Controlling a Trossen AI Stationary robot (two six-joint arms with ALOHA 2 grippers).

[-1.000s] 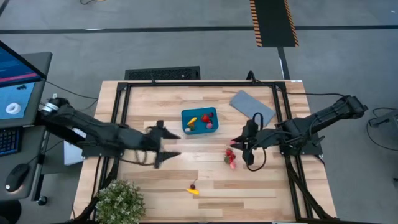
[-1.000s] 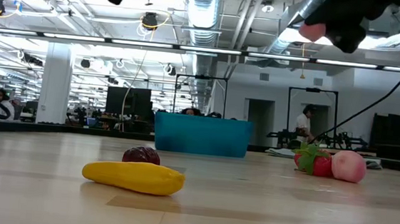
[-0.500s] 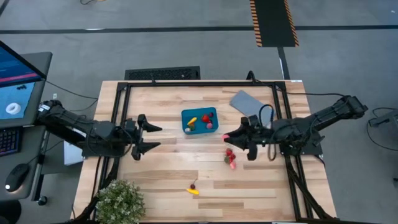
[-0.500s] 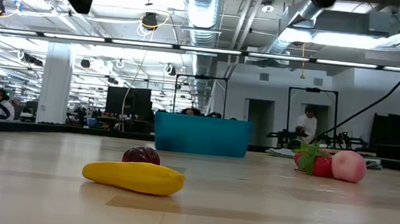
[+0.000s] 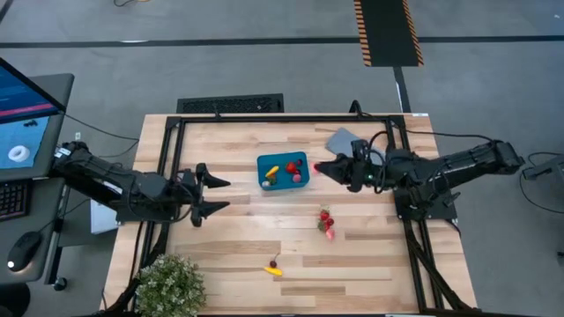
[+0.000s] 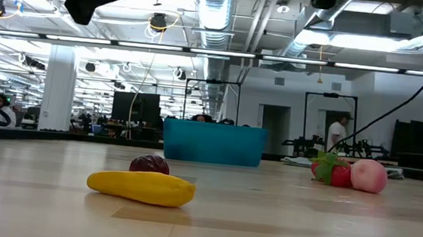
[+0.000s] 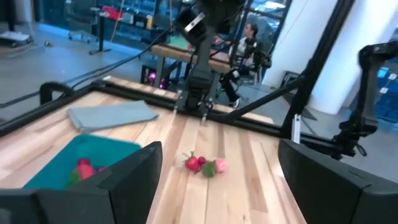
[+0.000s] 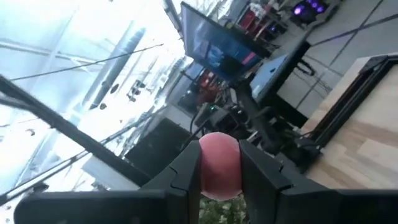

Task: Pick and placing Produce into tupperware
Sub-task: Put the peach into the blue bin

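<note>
The teal tupperware (image 5: 282, 170) stands at the table's middle far part with several produce pieces inside. My right gripper (image 5: 320, 165) hovers just right of it, shut on a pink round berry (image 8: 219, 165). Red and pink pieces (image 5: 327, 223) lie on the wood nearer the front. A yellow piece (image 5: 275, 271) with a dark berry (image 6: 150, 164) lies near the front edge. My left gripper (image 5: 210, 195) stands open at the table's left side, with nothing between its fingers. My right gripper pinches the pink berry's two sides (image 8: 205, 168) between its two fingers (image 8: 186, 171). The fingers come about level from the table's right. The berry is lifted clear of the table.
A folded grey cloth (image 5: 346, 141) lies behind my right gripper at the far right. A bushy green plant (image 5: 167, 286) stands at the near left corner. A black frame (image 5: 176, 132) runs round the table's edges. Bare wood lies between the tupperware and the front pieces.
My right gripper has risen from the red and pink pieces with the pink berry, gone toward the far edge and the tupperware, and tipped up from pointing down to about level. My left gripper has drawn back toward the table's left edge and stays open.
</note>
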